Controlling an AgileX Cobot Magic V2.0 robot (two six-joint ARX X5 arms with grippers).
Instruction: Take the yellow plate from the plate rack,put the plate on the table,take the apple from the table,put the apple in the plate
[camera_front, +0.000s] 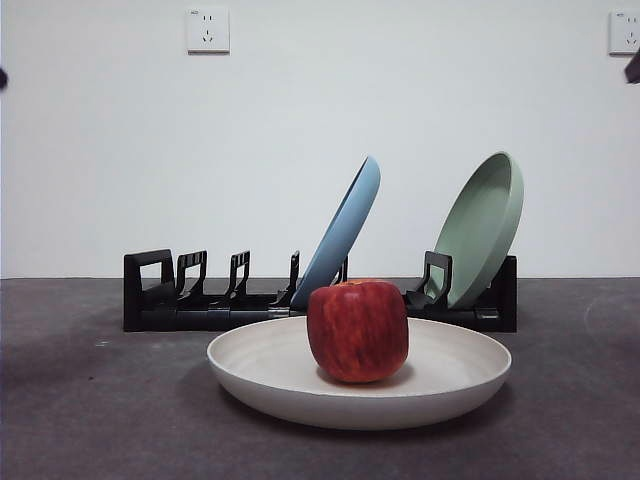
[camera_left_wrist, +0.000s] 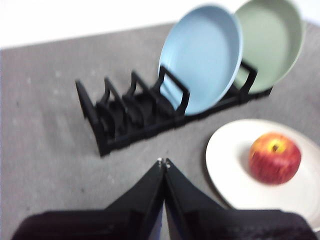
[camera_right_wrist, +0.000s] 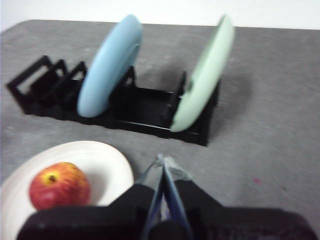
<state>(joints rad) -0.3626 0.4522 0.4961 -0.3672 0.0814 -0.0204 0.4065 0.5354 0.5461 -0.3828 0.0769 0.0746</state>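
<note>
1. Two plates are left standing in the plate rack (camera_front: 320, 305): a blue plate (camera_front: 345, 232) near the rack's middle and a pale green plate (camera_front: 483, 228) at its right end, both tilted with their tops leaning right in the front view.
2. The rack's upright holders to the left of the blue plate are seen without plates in them.
3. The yellow plate (camera_front: 358, 372), cream in tone, is laid flat on the table (camera_front: 80, 400), nearer than the rack and apart from it.
4. The apple (camera_front: 358, 330) is set upright inside the yellow plate, roughly at its centre, with its stem dimple turned upward in both wrist views.
5. The apple is touched by neither gripper.
6. The left gripper (camera_left_wrist: 163, 162) is seen with its jaws pressed together, nothing between them; it is held above the bare table, to the left of the yellow plate and nearer than the rack.
7. The right gripper (camera_right_wrist: 162, 161) is likewise seen with jaws together and nothing held; it is held above the table to the right of the yellow plate, on the near side of the green plate.
8. In the front view only dark tips are shown at the upper left and upper right edges, and two wall sockets are seen on the white wall behind.
</note>
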